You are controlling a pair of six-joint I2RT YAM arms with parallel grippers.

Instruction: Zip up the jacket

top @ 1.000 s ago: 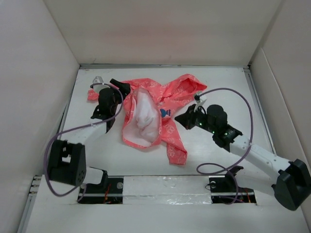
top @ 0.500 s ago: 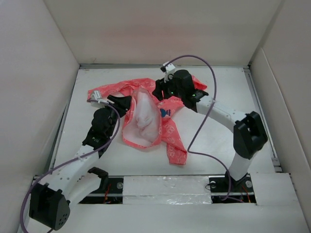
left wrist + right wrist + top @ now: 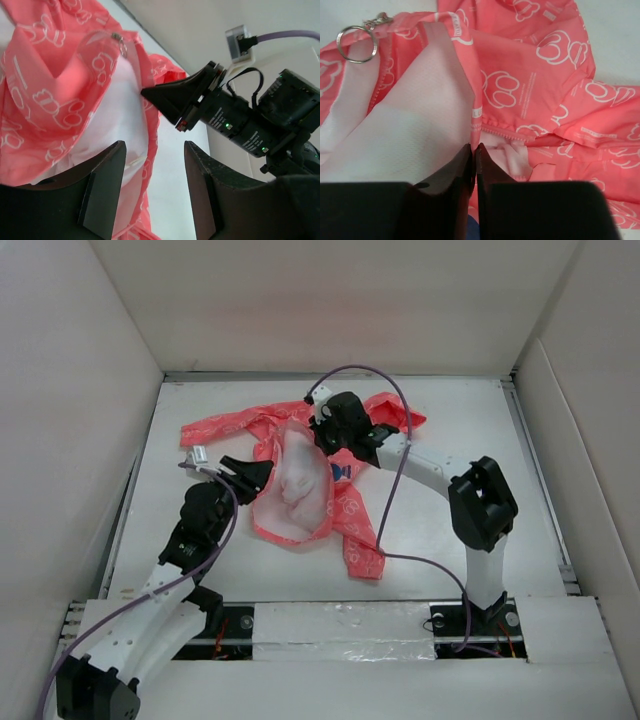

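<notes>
The coral-pink jacket (image 3: 355, 505) with white lettering lies crumpled and open at the table's middle, its pale lining (image 3: 300, 485) facing up and a small dark tag (image 3: 340, 472) showing. My right gripper (image 3: 319, 438) is shut above the jacket's front edge beside the zipper teeth (image 3: 506, 132). In the right wrist view (image 3: 475, 150) the jaws cover part of that edge. A metal ring (image 3: 354, 37) hangs from the zipper pull at the upper left. My left gripper (image 3: 260, 475) is open and empty at the jacket's left edge. In its wrist view (image 3: 152, 167) it looks over the jacket (image 3: 45, 100).
White walls enclose the table (image 3: 450, 540) on the left, back and right. Purple cables (image 3: 390, 490) loop from both wrists, the right one crossing the jacket's lower strip. The mounting rail (image 3: 340, 625) runs along the near edge. The right gripper's body (image 3: 240, 120) shows in the left wrist view.
My right arm swung from the table's right side over to the jacket's upper middle with its gripper already closed. My left arm drew back from the left sleeve toward the near side.
</notes>
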